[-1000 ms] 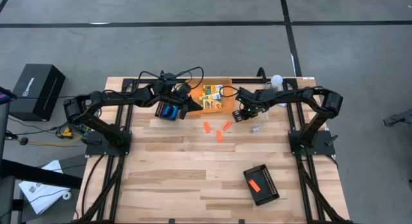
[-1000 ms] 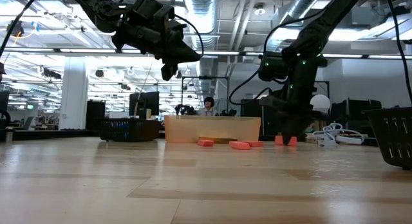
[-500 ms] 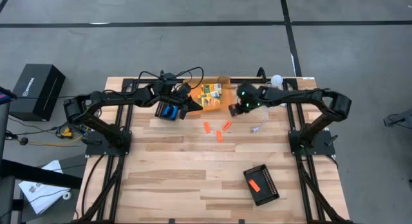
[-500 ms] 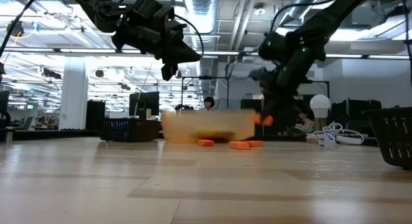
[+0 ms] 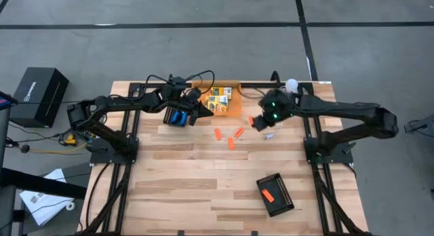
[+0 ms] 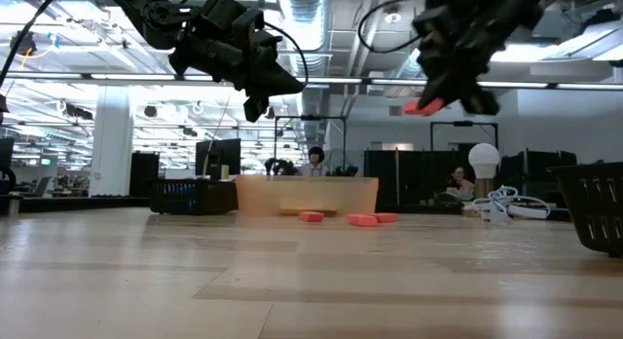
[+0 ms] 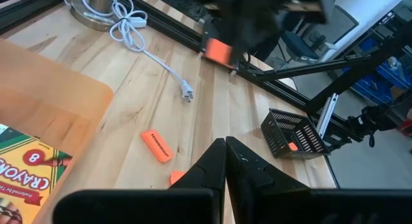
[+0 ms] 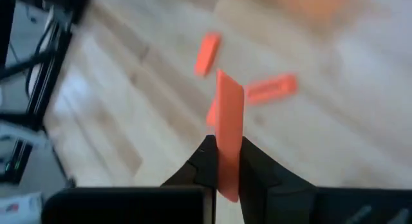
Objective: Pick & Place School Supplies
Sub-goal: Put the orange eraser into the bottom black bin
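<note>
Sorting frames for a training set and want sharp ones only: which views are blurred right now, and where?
Low view: the right claw and its orange stick are smeared, the table is sharp. Right wrist view: the held stick is fairly clear, the sticks on the table are soft. Left wrist view: the right arm at the back is blurred, the crayon box is crisp. High view: the right arm and claw are softly blurred, the rest is sharp.

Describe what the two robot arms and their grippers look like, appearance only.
Both arms are dark, jointed and slender, mounted on black frames at the table's sides. Black cables loop over the left arm near its wrist. The left gripper has two black tapered fingers. The right gripper has the same black fingers, and green lights glow on that arm's wrist.
</note>
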Controlling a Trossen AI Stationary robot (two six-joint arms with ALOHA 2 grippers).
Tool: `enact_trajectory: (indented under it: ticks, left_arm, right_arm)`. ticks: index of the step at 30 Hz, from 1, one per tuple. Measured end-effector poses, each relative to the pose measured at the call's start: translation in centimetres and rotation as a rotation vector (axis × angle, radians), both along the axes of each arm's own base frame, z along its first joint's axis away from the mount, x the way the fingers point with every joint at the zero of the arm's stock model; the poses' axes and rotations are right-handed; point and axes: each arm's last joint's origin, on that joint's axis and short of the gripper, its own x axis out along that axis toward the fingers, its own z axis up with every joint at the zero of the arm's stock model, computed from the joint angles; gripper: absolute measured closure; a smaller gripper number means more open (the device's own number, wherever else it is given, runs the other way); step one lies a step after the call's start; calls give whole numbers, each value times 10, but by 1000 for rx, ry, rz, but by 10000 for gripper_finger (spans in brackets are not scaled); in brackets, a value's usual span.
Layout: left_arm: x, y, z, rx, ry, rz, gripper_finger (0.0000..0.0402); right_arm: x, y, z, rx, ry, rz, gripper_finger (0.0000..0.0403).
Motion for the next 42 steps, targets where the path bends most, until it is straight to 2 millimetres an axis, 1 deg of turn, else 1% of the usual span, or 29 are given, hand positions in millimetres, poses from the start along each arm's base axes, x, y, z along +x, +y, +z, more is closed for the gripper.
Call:
enact_trajectory:
  ticks: [4, 11, 16, 21, 26, 29, 31, 34, 37, 39, 42]
  left_arm:
    - [0, 0, 0, 0, 0, 1, 400]
    - [0, 0, 0, 1, 0, 3, 400]
    - [0, 0, 0, 2, 1, 5, 400]
    - [0, 0, 0, 4, 0, 4, 400]
    - [0, 0, 0, 6, -1, 3, 400]
    - [0, 0, 0, 6, -1, 3, 400]
    - [0, 0, 0, 7, -2, 3, 400]
    - [0, 0, 0, 6, -2, 2, 400]
    - [0, 0, 0, 6, -2, 2, 400]
    - [0, 0, 0, 4, -2, 3, 400]
    - [0, 0, 0, 3, -2, 1, 400]
  right_arm:
    - [-6, 39, 5, 73, 47, 89, 380]
    - [-16, 110, -3, 194, 219, 231, 380]
    - [-22, 156, -16, 251, 342, 286, 380]
    - [-24, 199, -32, 291, 415, 318, 380]
    - [-22, 235, -57, 303, 475, 334, 380]
    - [-21, 250, -77, 288, 528, 330, 380]
    - [-18, 256, -88, 287, 541, 327, 380]
    - [-12, 260, -99, 292, 551, 300, 380]
    - [-9, 259, -105, 285, 557, 262, 377]
    - [-8, 258, -105, 278, 558, 242, 355]
    - [-10, 255, -105, 257, 571, 229, 302]
